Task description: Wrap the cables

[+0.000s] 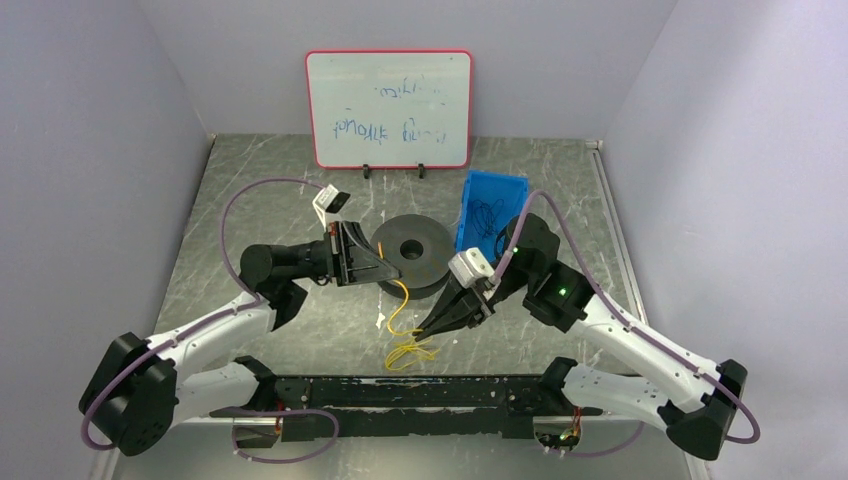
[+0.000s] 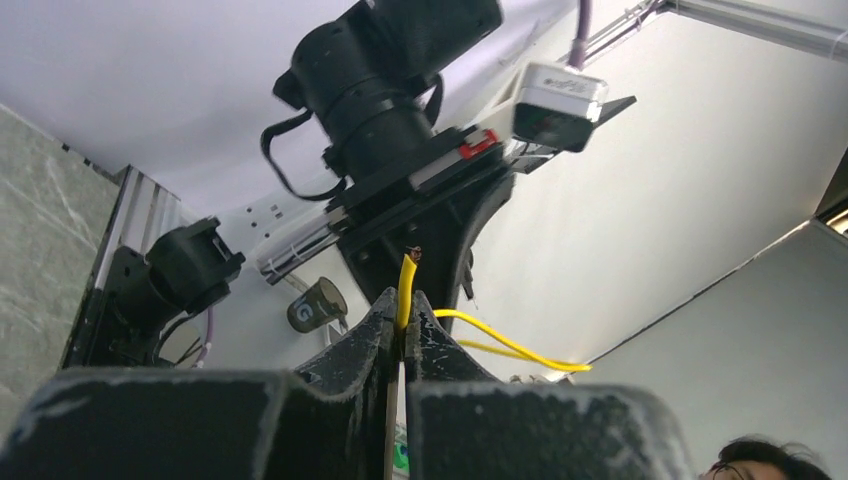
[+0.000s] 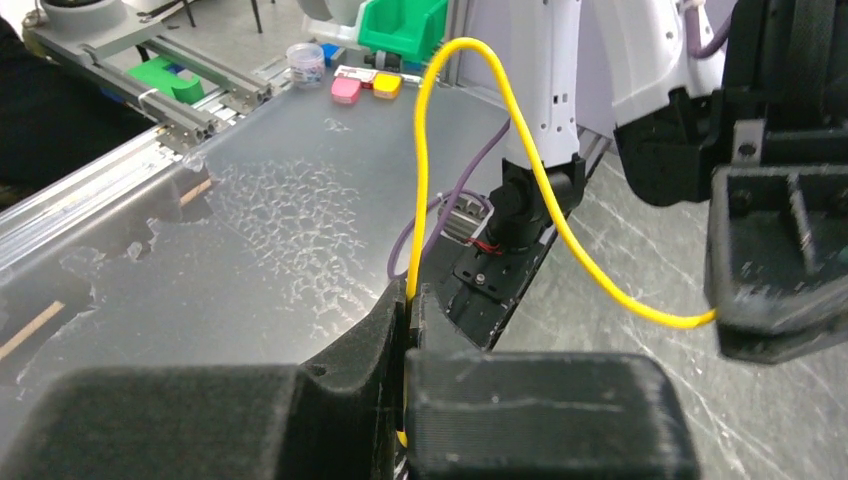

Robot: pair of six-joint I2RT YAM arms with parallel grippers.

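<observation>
A thin yellow cable [image 1: 398, 312] runs between my two grippers above the table's near middle, with loose loops [image 1: 408, 352] lying near the front rail. My left gripper [image 1: 396, 276] is shut on one end of the cable; in the left wrist view the yellow cable [image 2: 404, 290] sticks up from between the closed fingertips. My right gripper [image 1: 424, 330] is shut on the cable lower down; in the right wrist view the cable [image 3: 470, 60] arcs up from the closed tips and over to the left gripper's finger [image 3: 770, 290].
A black round spool [image 1: 412, 255] sits mid-table behind the left gripper. A blue bin [image 1: 492, 205] with dark cables stands to its right. A whiteboard [image 1: 388, 108] leans on the back wall. A black rail [image 1: 400, 395] spans the front edge.
</observation>
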